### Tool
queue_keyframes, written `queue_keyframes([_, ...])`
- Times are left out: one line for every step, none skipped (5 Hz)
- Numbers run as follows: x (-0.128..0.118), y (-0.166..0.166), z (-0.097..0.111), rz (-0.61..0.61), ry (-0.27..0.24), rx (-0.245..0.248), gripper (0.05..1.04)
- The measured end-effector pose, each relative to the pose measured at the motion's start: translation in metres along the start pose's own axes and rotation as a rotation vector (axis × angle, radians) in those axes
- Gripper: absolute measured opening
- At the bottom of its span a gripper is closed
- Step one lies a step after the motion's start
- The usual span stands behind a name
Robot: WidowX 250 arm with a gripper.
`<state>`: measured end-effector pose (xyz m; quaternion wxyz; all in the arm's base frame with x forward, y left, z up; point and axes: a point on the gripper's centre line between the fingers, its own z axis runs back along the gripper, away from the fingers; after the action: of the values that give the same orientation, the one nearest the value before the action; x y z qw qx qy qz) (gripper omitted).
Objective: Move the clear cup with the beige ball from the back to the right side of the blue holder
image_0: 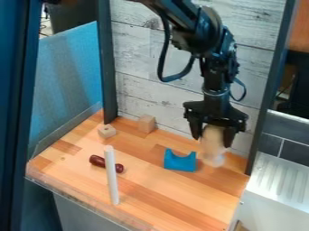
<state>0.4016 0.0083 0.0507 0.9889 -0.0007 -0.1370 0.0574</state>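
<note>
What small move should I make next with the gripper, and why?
I'd probably raise the gripper slightly, straight up, before any sideways travel. The tan piece sits between its fingers, and its whitish lower end is close beside the blue block, so moving sideways at this height might clip it. I can't tell whether the piece touches the table.

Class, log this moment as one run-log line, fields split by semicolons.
gripper: holding pale tan object; nearby: blue notched block; front: upright white rod, dark red piece; rear: two wooden blocks
</note>
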Motion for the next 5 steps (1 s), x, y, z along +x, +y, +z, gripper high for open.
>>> queue_keyframes([-0.002, -0.005, -0.005, -0.053, -0.028, 0.033, 0.862])
queue_keyframes([-0.006, -0.005, -0.019, -0.082, -0.012, 0.039, 0.862])
queue_keyframes([-0.015, -0.009, -0.03, -0.083, 0.056, 0.005, 0.862])
queue_keyframes([-0.014, -0.001, -0.031, -0.054, 0.1, -0.032, 0.926])
queue_keyframes([-0.015, 0.004, -0.031, -0.065, 0.113, -0.013, 1.009])
